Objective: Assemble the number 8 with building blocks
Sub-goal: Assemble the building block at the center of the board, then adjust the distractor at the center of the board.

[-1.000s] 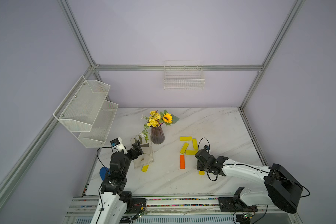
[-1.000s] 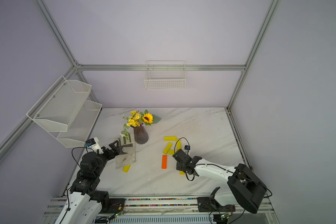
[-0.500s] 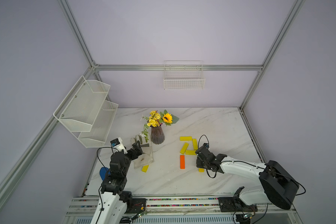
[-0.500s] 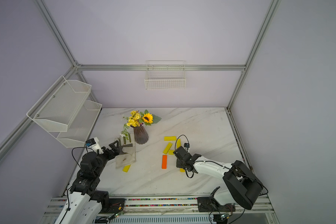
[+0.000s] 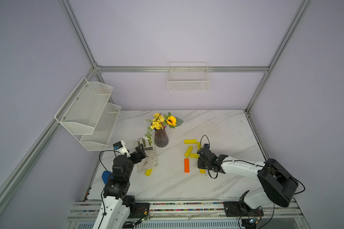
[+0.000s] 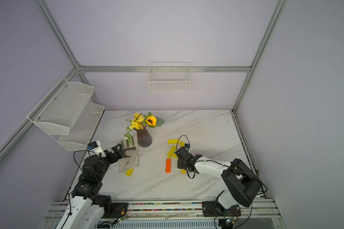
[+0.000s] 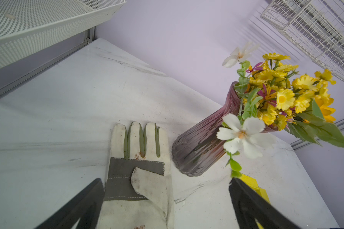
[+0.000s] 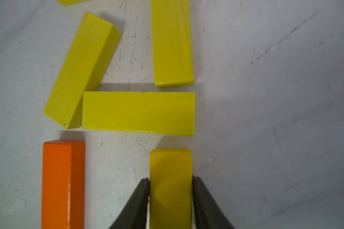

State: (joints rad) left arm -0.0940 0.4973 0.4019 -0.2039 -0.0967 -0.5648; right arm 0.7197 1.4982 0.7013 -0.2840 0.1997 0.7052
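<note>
**A:** Where's the right pincer (image 8: 170,178)?

**B:** Low over the surface (image 5: 167,184). Its jaws flank the long sides of the near block (image 8: 170,162), which lies flat. I cannot tell whether they are pinching it or have let go.

**A:** How do these blocks handle?

**B:** Light, stiff and glossy, I'd judge, so apt to skate on marble. Take one across its narrow width, at mid-length.

**A:** What's next to it?

**B:** The orange block (image 8: 63,184) lies at nine o'clock, apart from it. The cross block (image 8: 138,113) is at twelve, with a slim gap between. The tilted block (image 8: 81,69) meets the cross block's end and likely needs squaring. The top block (image 5: 190,141) is beyond.

**A:** Any others?

**B:** The stray block (image 5: 148,171) is well apart at nine o'clock, at the near edge of the glove (image 5: 146,158). The left pincer (image 7: 165,179) hangs there, spread wide and empty.

**A:** Is there room to move?

**B:** There's bare surface at six and three o'clock. The vase (image 5: 161,138) is well away at ten, so it doesn't crowd the pincer.
</note>
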